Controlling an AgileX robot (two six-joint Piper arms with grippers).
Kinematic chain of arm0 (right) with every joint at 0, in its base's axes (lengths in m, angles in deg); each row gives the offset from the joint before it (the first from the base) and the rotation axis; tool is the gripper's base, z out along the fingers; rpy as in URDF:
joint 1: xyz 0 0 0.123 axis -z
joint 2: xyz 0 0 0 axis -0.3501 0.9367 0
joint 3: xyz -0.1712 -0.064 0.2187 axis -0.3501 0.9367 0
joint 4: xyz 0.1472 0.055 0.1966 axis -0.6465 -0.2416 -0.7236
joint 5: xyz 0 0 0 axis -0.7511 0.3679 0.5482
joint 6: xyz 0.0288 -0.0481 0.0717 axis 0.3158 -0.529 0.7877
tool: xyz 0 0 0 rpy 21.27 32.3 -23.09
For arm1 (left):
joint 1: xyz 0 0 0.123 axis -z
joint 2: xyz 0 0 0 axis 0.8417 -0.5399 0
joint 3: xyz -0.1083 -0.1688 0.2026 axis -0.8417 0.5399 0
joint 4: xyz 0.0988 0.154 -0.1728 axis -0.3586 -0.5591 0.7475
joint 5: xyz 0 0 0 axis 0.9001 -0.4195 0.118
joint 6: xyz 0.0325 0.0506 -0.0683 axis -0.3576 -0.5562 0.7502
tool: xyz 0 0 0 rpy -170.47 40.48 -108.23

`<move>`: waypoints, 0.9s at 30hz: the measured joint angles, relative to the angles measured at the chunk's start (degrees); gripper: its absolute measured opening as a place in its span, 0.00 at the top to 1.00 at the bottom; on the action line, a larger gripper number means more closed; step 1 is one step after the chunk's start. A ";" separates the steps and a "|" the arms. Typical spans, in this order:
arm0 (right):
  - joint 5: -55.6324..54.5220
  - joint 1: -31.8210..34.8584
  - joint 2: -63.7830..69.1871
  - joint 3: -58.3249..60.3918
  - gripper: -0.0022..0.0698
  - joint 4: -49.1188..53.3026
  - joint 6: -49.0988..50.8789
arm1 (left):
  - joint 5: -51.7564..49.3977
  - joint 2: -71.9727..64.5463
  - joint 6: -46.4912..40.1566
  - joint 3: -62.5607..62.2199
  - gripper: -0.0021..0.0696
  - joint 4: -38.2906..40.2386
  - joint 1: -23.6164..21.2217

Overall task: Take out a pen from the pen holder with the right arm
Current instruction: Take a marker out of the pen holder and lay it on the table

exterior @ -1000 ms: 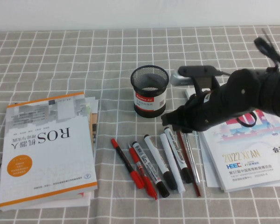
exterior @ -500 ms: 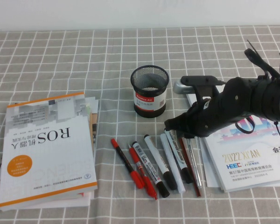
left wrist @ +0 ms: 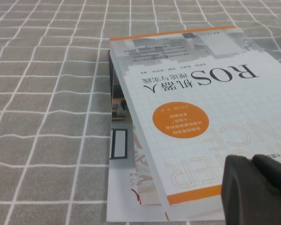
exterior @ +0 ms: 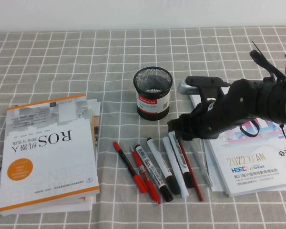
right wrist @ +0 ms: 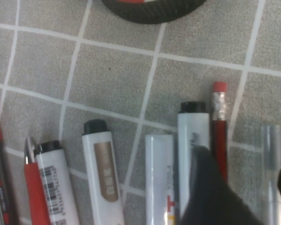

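The cloth-covered tabletop (exterior: 47, 62) fills my screen, with the big ROS book (exterior: 47, 148) on the robot's left and a stack of booklets (exterior: 257, 167) on its right. The right arm (exterior: 257, 102) reaches in low across those booklets toward the middle. The black mesh pen holder (exterior: 153, 93) stands upright just beyond it, and as far as I can see into it, it is empty. In front of the holder a row of pens (exterior: 155, 164) lies flat and nearly parallel, their long axes running from the holder toward the robot. At the right end of that row are a red pencil (exterior: 192, 170) and then the grey pen (right wrist: 270, 168), which I take to be the task's pen, already out and resting on the cloth. The right pincer (right wrist: 246, 183) sits released over their far ends, jaws apart and gripping nothing, with the grey pen lying lengthwise in the gap. So I would pull away straight up, not sideways, or a finger could roll the pen. The left pincer (left wrist: 257, 187) is parked well away above the book's corner, clenched and empty.
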 joint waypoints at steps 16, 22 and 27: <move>10.69 -4.50 -23.45 0.09 0.96 5.77 -1.15 | 0.00 0.00 0.00 0.00 0.98 0.00 0.00; 19.88 -4.50 -32.63 0.92 0.98 7.62 -1.32 | 0.00 0.00 0.00 0.00 0.98 0.00 0.00; 20.87 -4.50 -40.93 7.54 0.99 7.92 -1.32 | 0.00 0.00 0.00 0.00 0.98 0.00 0.00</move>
